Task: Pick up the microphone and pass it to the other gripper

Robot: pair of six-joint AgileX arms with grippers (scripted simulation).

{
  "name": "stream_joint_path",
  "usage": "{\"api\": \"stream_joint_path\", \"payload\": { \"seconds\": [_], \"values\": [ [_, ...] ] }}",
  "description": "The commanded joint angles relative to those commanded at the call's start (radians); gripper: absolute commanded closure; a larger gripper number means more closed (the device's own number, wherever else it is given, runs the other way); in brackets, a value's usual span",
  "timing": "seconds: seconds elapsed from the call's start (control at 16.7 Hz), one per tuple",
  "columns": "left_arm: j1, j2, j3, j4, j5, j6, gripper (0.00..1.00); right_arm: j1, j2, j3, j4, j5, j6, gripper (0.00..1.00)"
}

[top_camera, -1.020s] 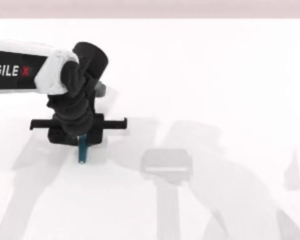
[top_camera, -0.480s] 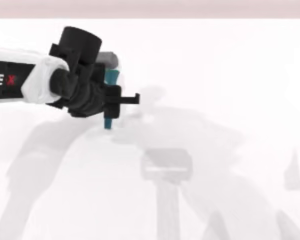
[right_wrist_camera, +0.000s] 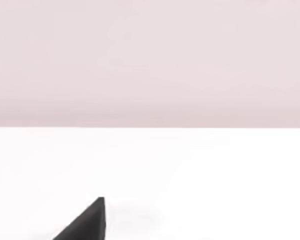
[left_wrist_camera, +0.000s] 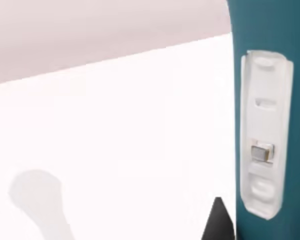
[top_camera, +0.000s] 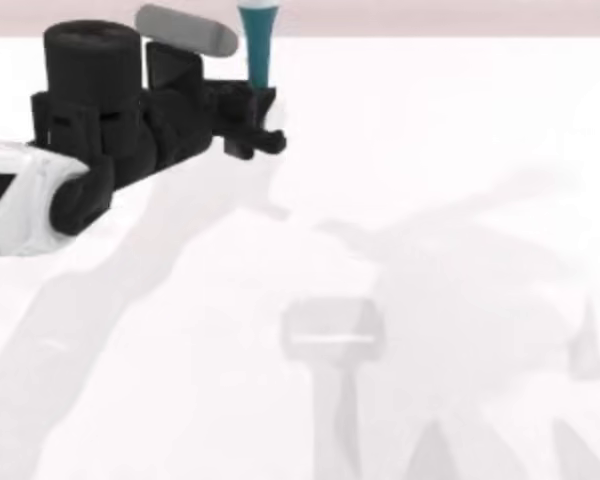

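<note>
Fingers of the left gripper [top_camera: 252, 118] clench the microphone [top_camera: 256, 45] aloft at the surface's [top_camera: 430, 150] far left; carry it steadily centreward, handle exposed for the unseen right gripper.

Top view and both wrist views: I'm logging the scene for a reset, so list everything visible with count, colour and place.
microphone: one, teal handle with a white switch panel, held off the table at the far left of the top view; its head cannot be made out with certainty.
table: one, white, in all views, with grey shadows on it.
left gripper: one, black, on a white arm, at the top view's far left, shut on the microphone.
right gripper: one, only a black fingertip shows, in the right wrist view; absent from the top view.
</note>
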Motion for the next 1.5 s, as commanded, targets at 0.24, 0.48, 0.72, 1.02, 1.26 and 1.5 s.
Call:
{"api": "stream_joint_path", "payload": {
  "seconds": [0.24, 0.48, 0.72, 1.02, 1.26, 1.5],
  "values": [
    [0.009, -0.088, -0.069, 0.236, 0.083, 0.07, 1.0, 0.0, 0.0, 0.0, 0.0, 0.0, 0.0, 0.0],
    [0.012, -0.123, -0.091, 0.304, 0.111, 0.095, 1.0, 0.0, 0.0, 0.0, 0.0, 0.0, 0.0, 0.0],
    [0.004, -0.12, -0.087, 0.304, 0.105, 0.094, 1.0, 0.0, 0.0, 0.0, 0.0, 0.0, 0.0, 0.0],
    [-0.123, -0.141, -0.151, 0.404, -0.041, 0.074, 1.0, 0.0, 0.0, 0.0, 0.0, 0.0, 0.0, 0.0],
    [-0.236, -0.166, -0.204, 0.485, -0.155, 0.058, 1.0, 0.0, 0.0, 0.0, 0.0, 0.0, 0.0, 0.0],
    [-0.237, -0.163, -0.203, 0.487, -0.157, 0.059, 1.0, 0.0, 0.0, 0.0, 0.0, 0.0, 0.0, 0.0]
  ]
}}
